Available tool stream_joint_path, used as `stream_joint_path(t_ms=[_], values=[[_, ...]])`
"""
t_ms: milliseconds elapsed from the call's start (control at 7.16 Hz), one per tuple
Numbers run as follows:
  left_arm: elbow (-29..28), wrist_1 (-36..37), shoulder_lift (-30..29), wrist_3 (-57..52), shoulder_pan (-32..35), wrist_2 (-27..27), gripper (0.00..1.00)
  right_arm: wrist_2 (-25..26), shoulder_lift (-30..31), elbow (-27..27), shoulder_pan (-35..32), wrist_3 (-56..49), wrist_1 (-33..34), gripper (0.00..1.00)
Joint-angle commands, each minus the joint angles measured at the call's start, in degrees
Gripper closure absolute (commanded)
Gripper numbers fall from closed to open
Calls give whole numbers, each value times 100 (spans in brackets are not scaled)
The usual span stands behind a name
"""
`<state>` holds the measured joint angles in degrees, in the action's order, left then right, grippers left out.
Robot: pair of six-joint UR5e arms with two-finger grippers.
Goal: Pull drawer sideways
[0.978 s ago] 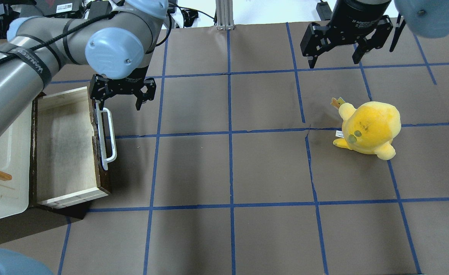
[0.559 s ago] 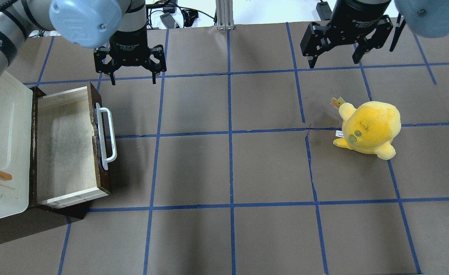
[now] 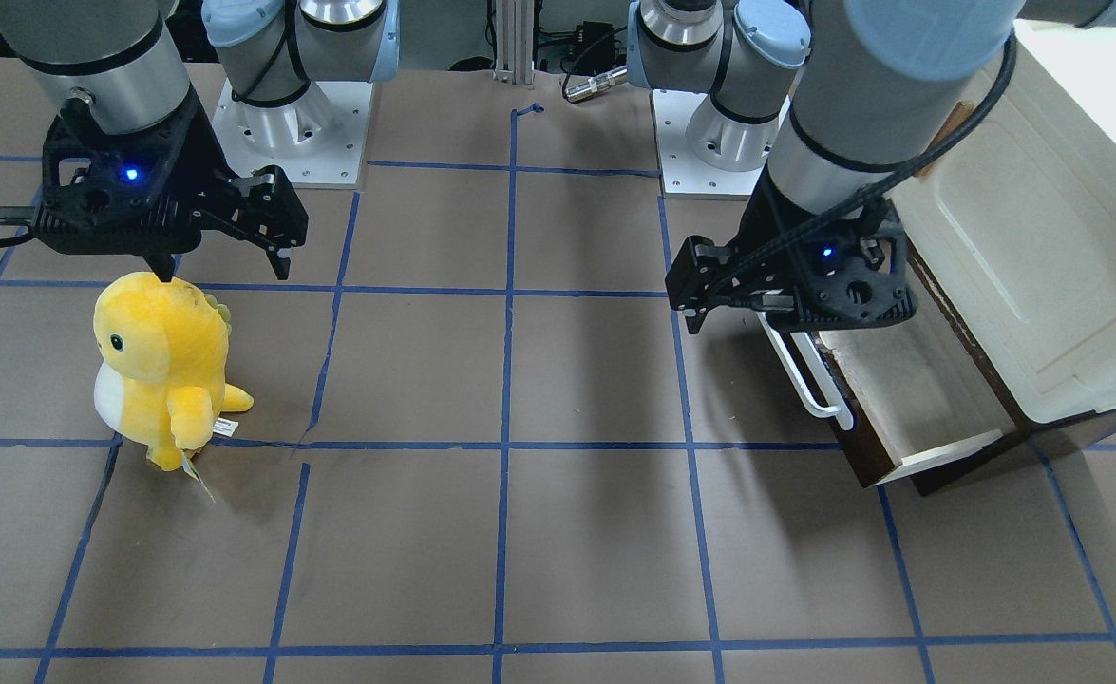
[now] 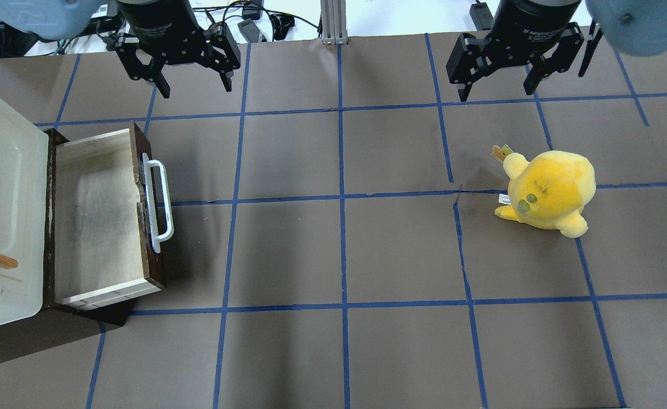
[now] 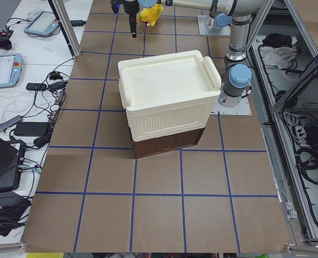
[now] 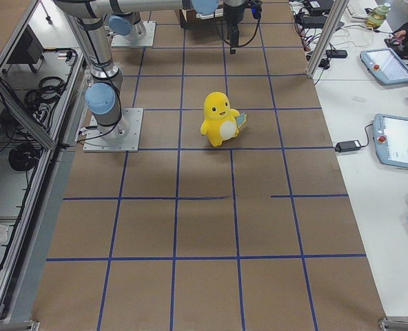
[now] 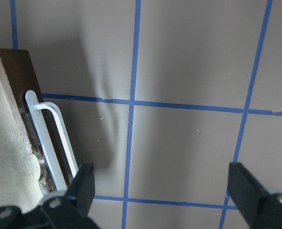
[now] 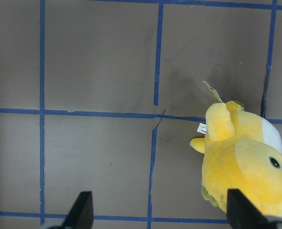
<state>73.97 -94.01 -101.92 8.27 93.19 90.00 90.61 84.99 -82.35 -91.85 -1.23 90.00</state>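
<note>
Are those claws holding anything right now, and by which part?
Nothing. The left gripper and the right gripper are both open and empty; neither touches the drawer.

We are in a robotics lab. The table [image 4: 401, 250] is covered in brown paper and marked into squares with blue tape [image 4: 288, 199]. Two arm bases [image 3: 724, 133] are bolted to it on white plates [image 3: 330, 152], and an aluminium frame [image 6: 326, 34] stands around it. On the white bench [image 6: 355, 103] alongside we see teach pendants [image 6: 399, 141] with screens and red stop buttons, a power brick [image 6: 347, 146], and coiled cables [image 5: 304, 156] beside the table.
</note>
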Motion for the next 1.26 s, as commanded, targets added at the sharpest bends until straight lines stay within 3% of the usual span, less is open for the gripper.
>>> stream_joint_path(t_ms=[0,140,559,1118], values=[[117,-100,390,-672,-475,-18,0,-9,0,0,0,0,0,0],[222,-144,549,-1304,-747,-18,0,0,0,0,0,0,0,0],[1161,460,962,-1504,-768,-9,0,-9,0,0,0,0,0,0],[1199,453,1060,-1460,-750,-27,0,-9,0,0,0,0,0,0]])
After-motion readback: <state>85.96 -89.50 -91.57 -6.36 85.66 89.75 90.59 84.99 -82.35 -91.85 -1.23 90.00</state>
